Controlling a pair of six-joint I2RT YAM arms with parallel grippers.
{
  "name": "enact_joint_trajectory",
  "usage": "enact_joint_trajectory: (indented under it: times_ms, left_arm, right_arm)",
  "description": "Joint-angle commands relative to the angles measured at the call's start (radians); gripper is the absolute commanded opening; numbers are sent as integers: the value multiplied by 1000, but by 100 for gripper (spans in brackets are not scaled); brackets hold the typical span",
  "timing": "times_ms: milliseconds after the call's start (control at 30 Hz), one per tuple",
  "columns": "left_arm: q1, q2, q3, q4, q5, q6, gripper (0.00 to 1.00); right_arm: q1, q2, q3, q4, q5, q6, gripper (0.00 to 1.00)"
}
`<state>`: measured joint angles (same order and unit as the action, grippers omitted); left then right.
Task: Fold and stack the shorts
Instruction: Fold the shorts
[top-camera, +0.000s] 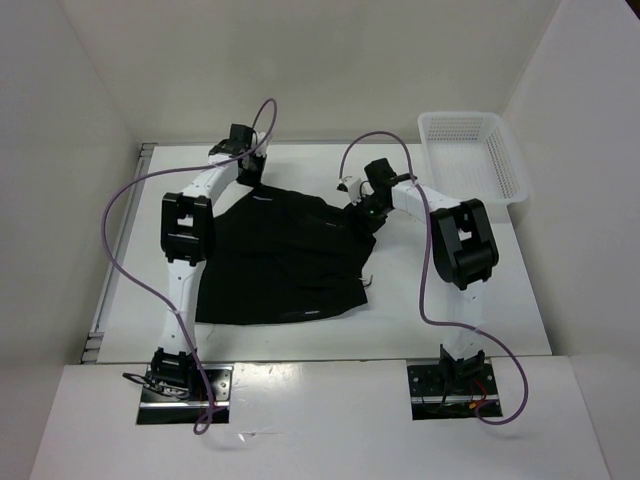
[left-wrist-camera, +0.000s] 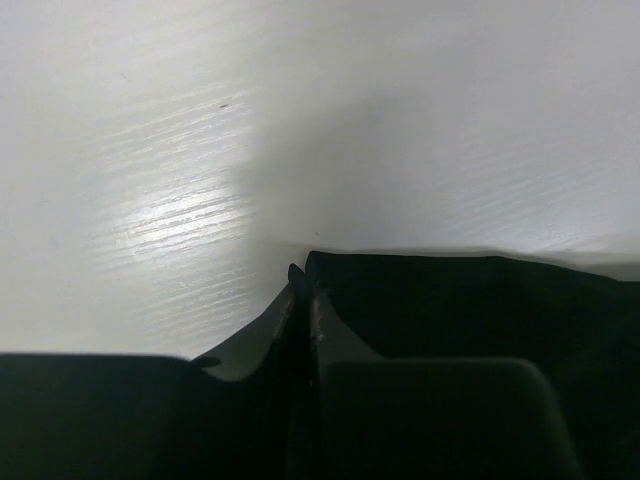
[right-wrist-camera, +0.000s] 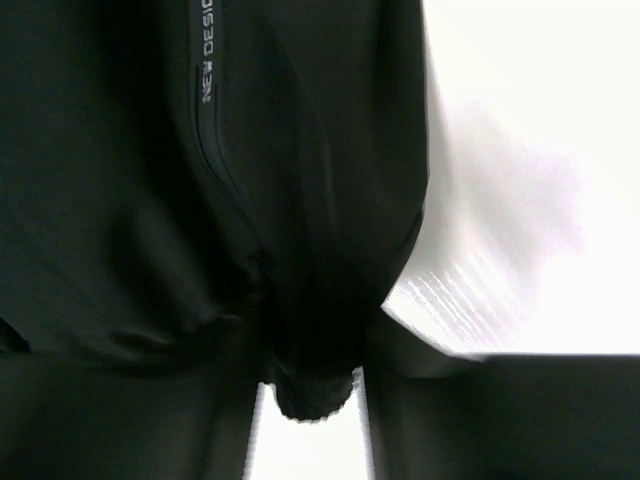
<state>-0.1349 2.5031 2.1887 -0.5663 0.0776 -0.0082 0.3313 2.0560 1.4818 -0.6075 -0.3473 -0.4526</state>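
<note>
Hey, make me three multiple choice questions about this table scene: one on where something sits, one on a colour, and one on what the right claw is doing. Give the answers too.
1. Where is the white basket?
A) at the far right corner of the table
B) at the near left corner
C) in the middle of the near edge

2. What colour are the shorts?
A) white
B) black
C) red

3. What state is the right claw in?
A) open over the basket
B) shut on bunched shorts fabric
C) open on bare table

Answers:
1 A: the top view shows it at the far right corner.
2 B: they look plain black in every view.
3 B: the right wrist view shows fabric bunched in its grip.
</note>
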Motion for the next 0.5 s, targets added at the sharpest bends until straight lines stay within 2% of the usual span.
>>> enact_joint_trajectory:
  times_ms: [0, 33, 67, 100, 133, 200, 333, 367, 467]
  left_arm:
    - [-22, 51, -32, -40, 28, 8, 10]
    - [-31, 51, -32, -40, 28, 8, 3]
    - [-31, 51, -32, -40, 28, 8, 0]
    - [-31, 51, -23, -40, 19, 8, 0]
    - [-31, 51, -14, -40, 10, 8, 0]
    - [-31, 20, 17, -31, -21, 8, 0]
    - [29, -42, 239, -30, -42, 8, 0]
    - [38, -58, 270, -30, -42, 8, 0]
    - [52, -148, 307, -30, -53, 8, 0]
  right_arm:
    - [8, 29, 34, -25, -6, 14, 36]
    - [8, 29, 46, -12, 4, 14, 29]
    - [8, 29, 46, -12, 17, 14, 21]
    - [8, 29, 72, 0, 31, 26, 7]
    - [8, 29, 84, 9, 47, 35, 0]
    - [8, 18, 132, 50, 118, 54, 0]
    - [8, -37, 205, 144, 307, 103, 0]
    - [8, -37, 231, 158, 368, 103, 0]
    - [8, -85, 242, 184, 427, 62, 0]
